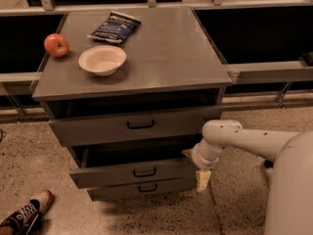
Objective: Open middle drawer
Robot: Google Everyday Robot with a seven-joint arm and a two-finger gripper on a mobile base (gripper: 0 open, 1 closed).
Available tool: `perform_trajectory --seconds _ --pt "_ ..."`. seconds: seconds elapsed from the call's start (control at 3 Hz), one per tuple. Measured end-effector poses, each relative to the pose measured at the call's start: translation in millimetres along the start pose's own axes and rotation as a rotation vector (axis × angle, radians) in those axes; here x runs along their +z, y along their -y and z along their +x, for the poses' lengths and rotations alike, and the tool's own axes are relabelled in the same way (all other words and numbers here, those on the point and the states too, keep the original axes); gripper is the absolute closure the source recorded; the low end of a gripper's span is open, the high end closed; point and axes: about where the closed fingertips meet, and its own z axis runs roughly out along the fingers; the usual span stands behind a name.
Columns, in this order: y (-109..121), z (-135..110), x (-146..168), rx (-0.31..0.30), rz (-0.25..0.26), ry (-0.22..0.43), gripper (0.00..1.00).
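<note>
The grey cabinet (pixel 166 58) has three drawers. The middle drawer (pixel 112 174), with a small black bar handle (pixel 145 172), stands pulled out a short way, with a dark gap above its front. My gripper (pixel 201 174) is at the right end of this drawer's front, low beside the cabinet's right side, on my white arm (pixel 244 141) that reaches in from the right. The top drawer (pixel 98 129) also juts out a little. The lowest drawer (pixel 117 190) sits just under the middle one.
On the cabinet top lie a red apple (pixel 56 45), a pale bowl (pixel 101 59) and a blue chip bag (pixel 114 27). A person's shoe (pixel 27 214) is on the speckled floor at the lower left. Dark shelving runs behind the cabinet on both sides.
</note>
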Motion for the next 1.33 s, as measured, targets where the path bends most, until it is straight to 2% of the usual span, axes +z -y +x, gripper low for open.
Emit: perform_trajectory --seconds 0.33,0.67,1.0,1.33 --pt "-9.2 2.2 9.6 -0.007 -0.044 0.007 0.38" --pt "-12.6 3.2 12.7 -0.009 -0.066 0.008 0.62" --pt "-10.5 1.5 6.7 -0.009 -0.066 0.008 0.74" --pt "-18.5 -2.1 4.4 -0.007 -0.065 0.012 0.65"
